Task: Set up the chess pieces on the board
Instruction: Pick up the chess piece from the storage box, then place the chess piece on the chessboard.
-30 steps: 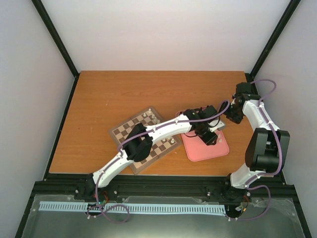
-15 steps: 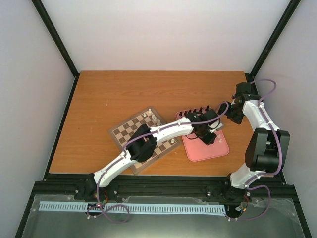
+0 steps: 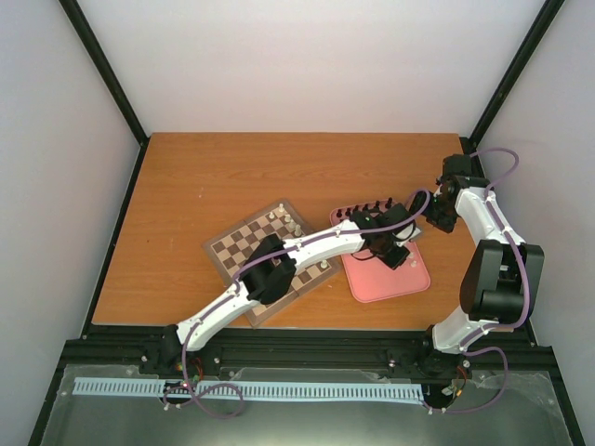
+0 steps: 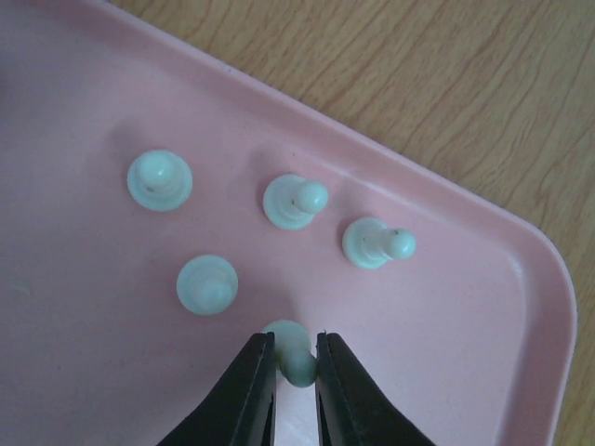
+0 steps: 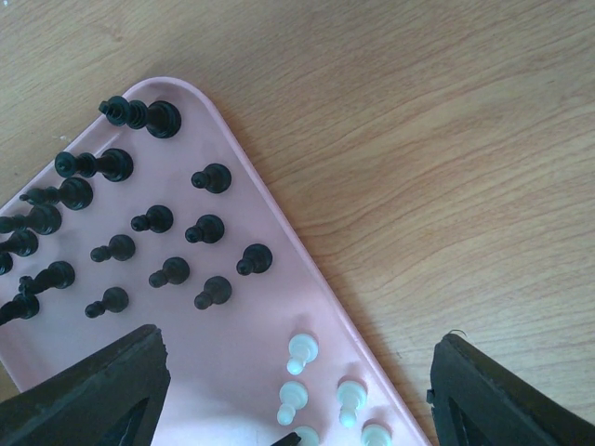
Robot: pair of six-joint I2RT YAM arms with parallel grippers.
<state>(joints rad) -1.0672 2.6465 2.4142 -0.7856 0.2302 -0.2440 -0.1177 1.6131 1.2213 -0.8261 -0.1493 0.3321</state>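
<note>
1. The left gripper was found pinched on the head of a white pawn, which stood on the pink tray near a corner.
2. Four other white pawns were noted close by, none touching the gripped one.
3. The right gripper was observed spread wide and empty by the tray's right edge.
4. The board, left of the tray, was seen to carry a few white pieces.
5. Recommended: as the hold appeared narrow and high on the pawn, it should be lifted straight up clear of neighbours and rim, carried level, and set upright mid-square.
</note>
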